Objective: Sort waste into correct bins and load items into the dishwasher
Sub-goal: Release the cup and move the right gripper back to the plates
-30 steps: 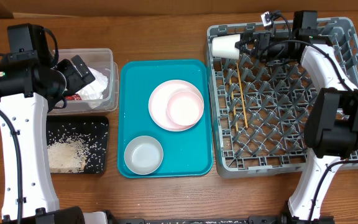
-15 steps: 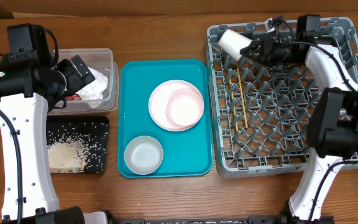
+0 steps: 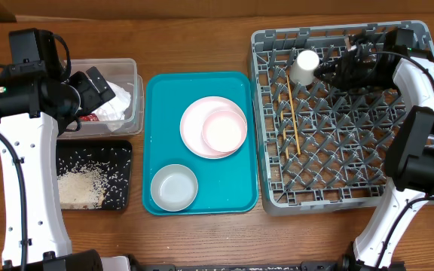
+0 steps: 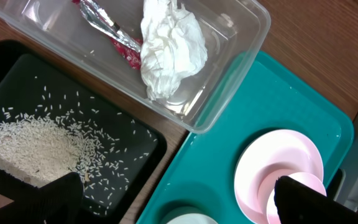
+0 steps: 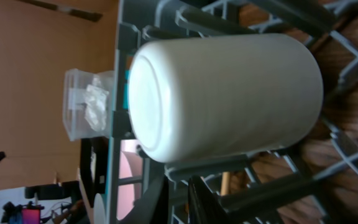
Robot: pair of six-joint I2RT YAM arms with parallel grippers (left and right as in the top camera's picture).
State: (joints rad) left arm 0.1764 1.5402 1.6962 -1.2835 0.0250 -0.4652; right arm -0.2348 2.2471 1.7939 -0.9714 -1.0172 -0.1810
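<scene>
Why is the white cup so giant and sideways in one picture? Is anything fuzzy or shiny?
Right wrist view: the camera is very close, so the cup fills the frame, and the background is soft. Overhead view: evenly lit, the cup looks small and sharp. Left wrist view: the tissue is crisp; the clear tub shows faint glare.

Only cup [image 3: 304, 66] and chopsticks [image 3: 294, 120] occupy the rack [image 3: 330, 197]; other cells free
</scene>
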